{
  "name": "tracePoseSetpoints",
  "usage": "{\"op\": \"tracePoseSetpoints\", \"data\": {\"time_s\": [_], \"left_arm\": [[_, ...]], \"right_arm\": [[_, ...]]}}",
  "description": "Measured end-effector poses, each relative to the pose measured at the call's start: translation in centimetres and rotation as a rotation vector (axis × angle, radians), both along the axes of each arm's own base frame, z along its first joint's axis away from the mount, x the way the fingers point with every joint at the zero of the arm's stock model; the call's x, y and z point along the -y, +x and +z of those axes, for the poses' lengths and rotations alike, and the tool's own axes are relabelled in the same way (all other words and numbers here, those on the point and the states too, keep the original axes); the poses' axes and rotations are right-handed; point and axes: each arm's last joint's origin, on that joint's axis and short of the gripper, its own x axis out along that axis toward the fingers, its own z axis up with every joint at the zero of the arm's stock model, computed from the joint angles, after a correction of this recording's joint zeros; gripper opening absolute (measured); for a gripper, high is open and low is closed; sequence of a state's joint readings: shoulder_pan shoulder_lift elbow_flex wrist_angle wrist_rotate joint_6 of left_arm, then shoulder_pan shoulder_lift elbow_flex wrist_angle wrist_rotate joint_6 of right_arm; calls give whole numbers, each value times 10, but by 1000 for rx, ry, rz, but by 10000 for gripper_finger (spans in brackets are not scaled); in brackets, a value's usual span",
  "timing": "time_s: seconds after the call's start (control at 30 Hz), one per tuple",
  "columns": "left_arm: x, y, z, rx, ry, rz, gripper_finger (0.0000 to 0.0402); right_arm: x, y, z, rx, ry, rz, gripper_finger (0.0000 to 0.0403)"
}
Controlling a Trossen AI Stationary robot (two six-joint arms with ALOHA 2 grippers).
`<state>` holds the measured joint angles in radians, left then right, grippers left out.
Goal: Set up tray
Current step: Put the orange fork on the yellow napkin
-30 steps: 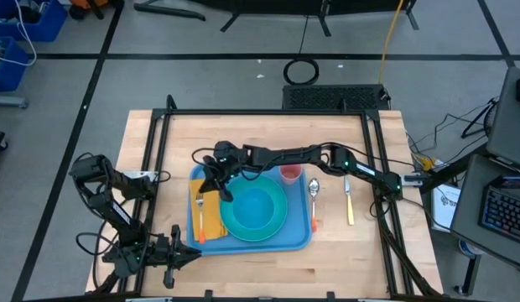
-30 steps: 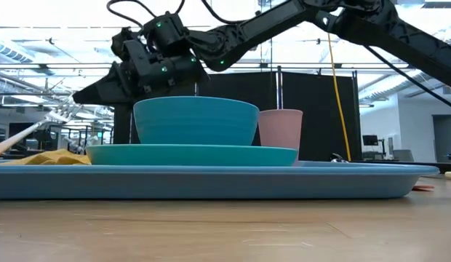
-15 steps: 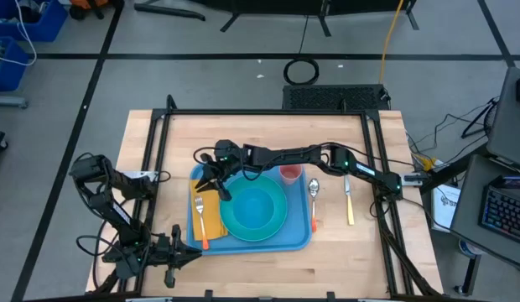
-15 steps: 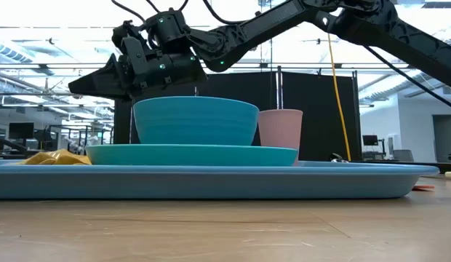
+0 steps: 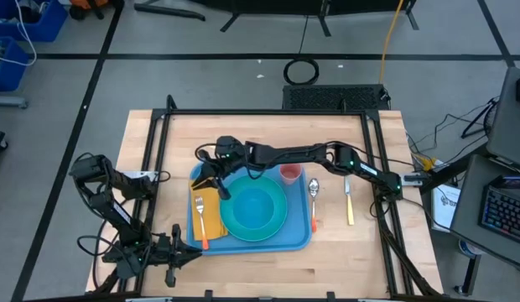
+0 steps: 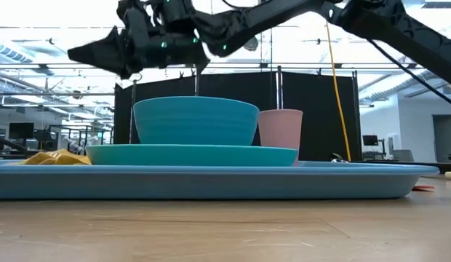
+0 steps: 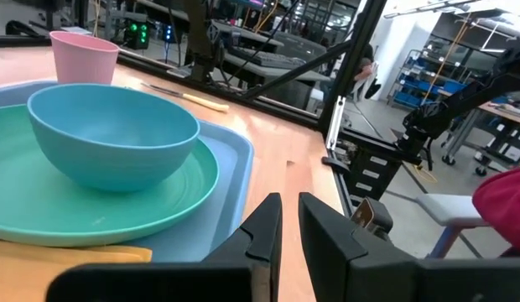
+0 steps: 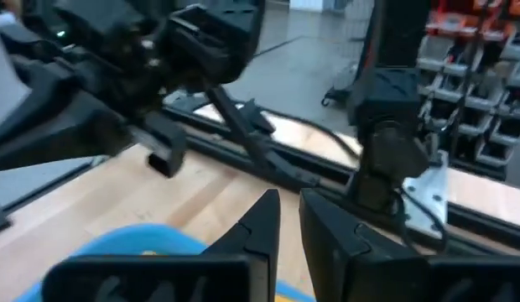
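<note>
While hovering empty above the napkin (image 5: 209,211) on the light-blue tray (image 5: 295,241) mid-table, right gripper (image 5: 211,178) nearly closed, left gripper (image 7: 288,220) likewise; risk of clipping bowl (image 5: 255,207) rim.

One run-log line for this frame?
right gripper: above tray far-left corner, jaws nearly shut, empty | left gripper: parked near table's front edge | fork: on napkin

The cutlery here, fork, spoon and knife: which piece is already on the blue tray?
The fork with the orange handle. It lies on the orange napkin inside the tray, left of the plate. The spoon and knife lie on the bare table to the tray's right.
</note>
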<state>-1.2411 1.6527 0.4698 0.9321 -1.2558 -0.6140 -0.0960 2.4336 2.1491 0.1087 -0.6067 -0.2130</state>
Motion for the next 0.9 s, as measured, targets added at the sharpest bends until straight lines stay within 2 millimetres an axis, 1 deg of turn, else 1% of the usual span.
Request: {"op": "tracePoseSetpoints", "data": {"time_s": [0.07,0.17,0.23,0.33,0.43,0.5,0.57,0.63,0.77,0.9], "left_arm": [[0,0,0,0,2,1,47],[0,0,0,2,1,4,47],[0,0,0,3,0,7,47],[-1,0,1,12,-11,42,47],[-3,0,1,26,-26,95,47],[-4,2,1,31,-32,118,47],[-5,4,1,32,-37,127,47],[-6,7,1,31,-41,135,47],[-10,14,1,34,-64,167,47],[-14,23,2,34,-80,189,47]], "right_arm": [[-7,-4,10,0,-24,36,27],[-24,-15,34,6,-80,89,13],[-36,-25,53,2,-104,118,4],[-46,-42,85,-16,-75,154,3],[-53,-61,105,-53,-60,216,1],[-61,-71,107,-75,-60,231,1],[-69,-84,103,-88,-66,244,1],[-75,-97,100,-50,-84,197,1],[-77,-139,95,62,-120,76,0],[-76,-183,75,91,-72,14,0]]}}
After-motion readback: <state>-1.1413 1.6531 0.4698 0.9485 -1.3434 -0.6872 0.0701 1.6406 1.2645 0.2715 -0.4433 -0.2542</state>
